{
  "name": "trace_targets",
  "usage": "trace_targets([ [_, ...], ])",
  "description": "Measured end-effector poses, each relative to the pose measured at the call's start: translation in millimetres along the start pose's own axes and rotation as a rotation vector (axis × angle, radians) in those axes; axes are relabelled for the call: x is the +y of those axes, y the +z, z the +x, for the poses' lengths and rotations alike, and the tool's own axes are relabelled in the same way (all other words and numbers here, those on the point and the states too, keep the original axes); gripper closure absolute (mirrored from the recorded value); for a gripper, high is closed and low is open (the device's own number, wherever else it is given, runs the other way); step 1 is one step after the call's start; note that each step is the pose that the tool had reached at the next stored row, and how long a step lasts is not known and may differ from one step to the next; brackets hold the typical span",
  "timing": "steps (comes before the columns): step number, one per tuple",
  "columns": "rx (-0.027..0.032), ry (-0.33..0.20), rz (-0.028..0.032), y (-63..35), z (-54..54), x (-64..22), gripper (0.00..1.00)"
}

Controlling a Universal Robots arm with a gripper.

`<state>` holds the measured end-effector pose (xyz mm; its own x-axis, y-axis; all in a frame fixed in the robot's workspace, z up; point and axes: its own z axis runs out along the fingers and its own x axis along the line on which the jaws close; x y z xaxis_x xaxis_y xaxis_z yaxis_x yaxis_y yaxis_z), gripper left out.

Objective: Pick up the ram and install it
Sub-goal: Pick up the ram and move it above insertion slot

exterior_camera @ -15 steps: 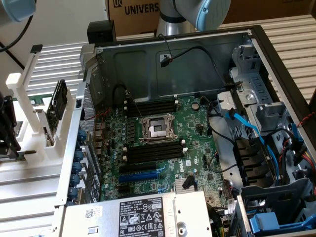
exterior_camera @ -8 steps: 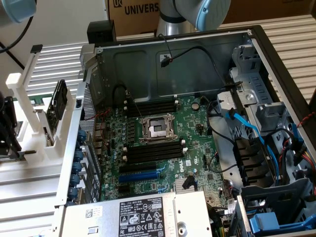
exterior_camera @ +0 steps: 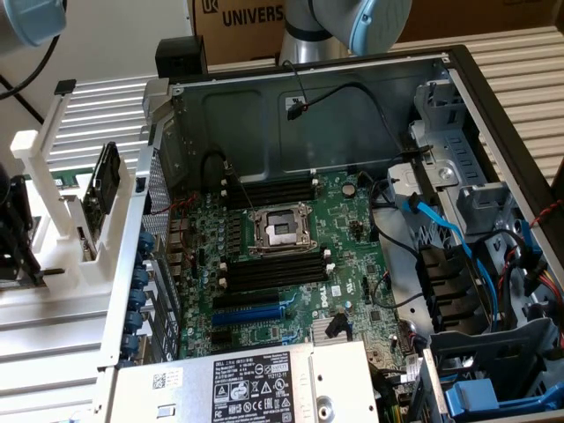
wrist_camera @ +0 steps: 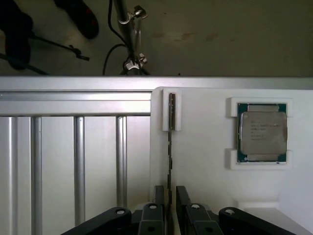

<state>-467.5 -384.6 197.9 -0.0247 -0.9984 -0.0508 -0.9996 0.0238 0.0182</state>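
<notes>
Your gripper (wrist_camera: 169, 195) stands spread, one finger to either side of the ram (wrist_camera: 171, 122). The ram sits on edge in the white holder (wrist_camera: 205, 171), likely so its faces can be pinched. The wrist view gives that alignment; the exterior view gives the motherboard's empty black slots (exterior_camera: 271, 275).

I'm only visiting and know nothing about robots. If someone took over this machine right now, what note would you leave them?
Gripper: open, lined up along the ram's edge, holding nothing.
Ram: standing on edge in the white holder, beside the CPU chip.
Done: gripper brought to the ram.
Left: ram not picked up; the black memory slots on the motherboard are empty.
</notes>
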Motion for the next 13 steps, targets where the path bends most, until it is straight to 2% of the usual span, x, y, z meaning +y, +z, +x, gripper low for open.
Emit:
trace_targets([
  [13,-0.001,0.0,0.0002,0.8,0.0,-0.1,0.76],
])
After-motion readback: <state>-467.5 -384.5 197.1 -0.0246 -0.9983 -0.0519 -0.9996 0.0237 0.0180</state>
